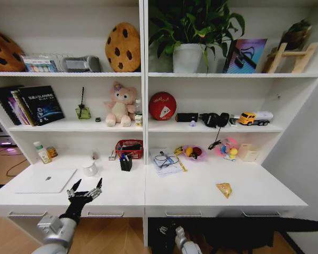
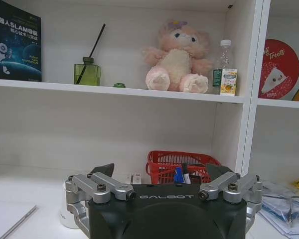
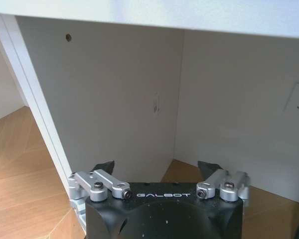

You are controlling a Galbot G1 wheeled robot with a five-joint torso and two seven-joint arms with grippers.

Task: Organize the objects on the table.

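Observation:
The white table (image 1: 191, 185) carries a shut silver laptop (image 1: 46, 180) at the left and a yellow wedge (image 1: 224, 189) at the right. A black holder with blue-capped pens (image 1: 126, 161) stands in front of a red basket (image 1: 130, 148). My left gripper (image 1: 86, 186) hovers open over the table's front edge, just right of the laptop. In the left wrist view it (image 2: 162, 172) faces the basket (image 2: 182, 167) and the pens (image 2: 178, 175). A small clear bottle (image 2: 222, 67) stands on the shelf beside the pink bear. My right gripper (image 3: 157, 167) is open below the tabletop, facing a white panel.
A white cup (image 1: 89, 168), a green-capped bottle (image 1: 42, 152), papers with glasses (image 1: 166, 161), a pink bowl (image 1: 193, 152), a colourful toy (image 1: 228, 148) and a beige box (image 1: 249, 152) line the table's back. Shelves above hold books, a plant and a toy truck. My right arm (image 1: 181, 241) hangs under the table.

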